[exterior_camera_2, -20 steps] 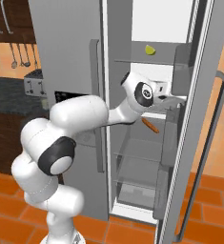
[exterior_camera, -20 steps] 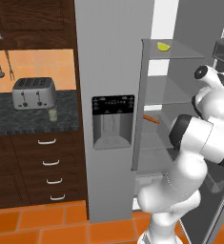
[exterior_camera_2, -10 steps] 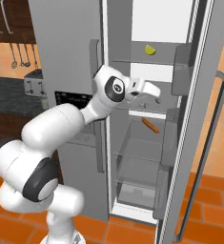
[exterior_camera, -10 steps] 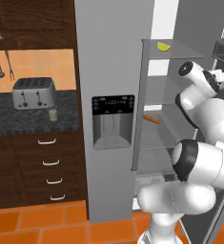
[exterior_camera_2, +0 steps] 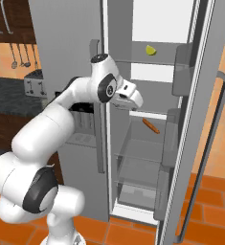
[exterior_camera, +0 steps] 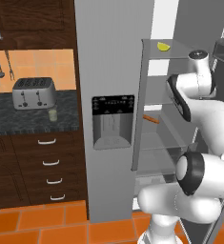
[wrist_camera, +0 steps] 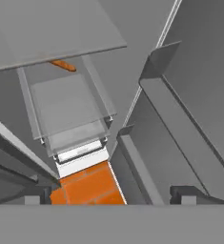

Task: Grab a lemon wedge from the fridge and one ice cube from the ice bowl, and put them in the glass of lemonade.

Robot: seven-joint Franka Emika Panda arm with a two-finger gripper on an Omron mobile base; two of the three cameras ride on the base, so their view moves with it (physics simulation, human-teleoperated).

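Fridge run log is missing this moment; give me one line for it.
grey double-door fridge: right door open | small yellow lemon wedge: upper shelf, untouched | thin orange stick: middle shelf | two-finger gripper: open, empty, below wedge

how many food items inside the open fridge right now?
2. The lemon wedge sits on the top shelf of the fridge; the orange carrot-like stick lies on a middle shelf below it. Door bins and lower drawers could hide more.

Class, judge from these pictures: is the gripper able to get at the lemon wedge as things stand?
Probably yes: the fridge door stands open, the lemon wedge lies uncovered on the top shelf, and the gripper is open just below it.
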